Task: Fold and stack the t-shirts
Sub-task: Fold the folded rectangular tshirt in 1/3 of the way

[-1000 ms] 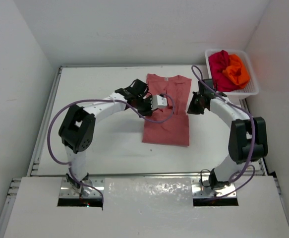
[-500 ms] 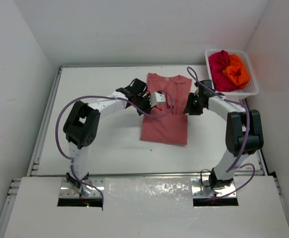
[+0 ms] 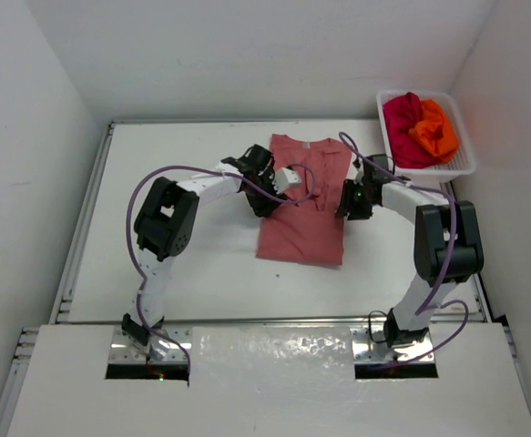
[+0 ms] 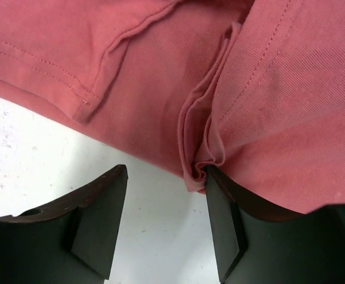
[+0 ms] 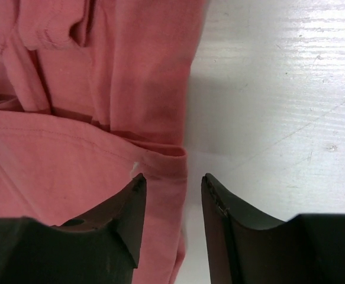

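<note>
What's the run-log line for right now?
left gripper: open, at left edge of salmon-pink t-shirt | right gripper: open, at its right edge | crimson t-shirt, orange t-shirt: unfolded in basket

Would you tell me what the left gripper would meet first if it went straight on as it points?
Probably the salmon-pink t-shirt, whose bunched edge lies just ahead of the left gripper; depth is unclear.
</note>
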Motion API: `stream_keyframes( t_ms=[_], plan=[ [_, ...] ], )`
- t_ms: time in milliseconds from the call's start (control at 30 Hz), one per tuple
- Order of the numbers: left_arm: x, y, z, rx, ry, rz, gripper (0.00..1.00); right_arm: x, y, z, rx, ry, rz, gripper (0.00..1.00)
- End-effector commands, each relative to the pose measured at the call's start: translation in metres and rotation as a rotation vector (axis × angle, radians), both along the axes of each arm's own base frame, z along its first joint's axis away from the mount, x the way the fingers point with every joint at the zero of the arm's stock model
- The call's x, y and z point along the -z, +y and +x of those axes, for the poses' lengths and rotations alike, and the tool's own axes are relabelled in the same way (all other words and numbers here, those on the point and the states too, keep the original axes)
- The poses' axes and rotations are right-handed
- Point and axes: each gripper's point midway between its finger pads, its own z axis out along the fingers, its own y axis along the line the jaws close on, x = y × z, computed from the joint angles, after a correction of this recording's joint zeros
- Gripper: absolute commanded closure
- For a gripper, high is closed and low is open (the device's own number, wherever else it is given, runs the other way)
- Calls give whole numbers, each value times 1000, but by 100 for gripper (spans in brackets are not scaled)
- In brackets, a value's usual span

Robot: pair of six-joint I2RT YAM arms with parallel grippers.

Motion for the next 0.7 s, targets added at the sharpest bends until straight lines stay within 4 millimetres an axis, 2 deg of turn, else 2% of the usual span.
stream_keyframes(
  t_ms=[0,33,233,333,467,500,600,633,667],
  plan=[
    [-29,0,7,-14,-32,-27,47,1,0,8,-10,-29,-9,60],
    [-29,1,7,-15,-31,-23,47,-1,-2,13,-7,-54,-13,62],
    [-18,11,3,-37,-31,12,48,5,0,24,-9,-71,-10,98],
    [-22,9,4,-46,-40,3,48,6,-9,32,15,-96,-52,100],
    [-35,9,8,-60,-60,-9,47,5,-6,41,-8,-103,-45,100],
    [-48,7,12,-63,-83,-24,46,6,-5,41,-17,-96,-43,94],
    [-82,5,18,-59,-142,-63,22,-11,-8,48,-34,-116,-68,50],
    [-96,4,22,-53,-171,-78,14,-17,-11,50,-26,-123,-84,46],
    [-114,4,25,-45,-212,-92,1,-26,-15,57,-13,-146,-105,44]
  ],
)
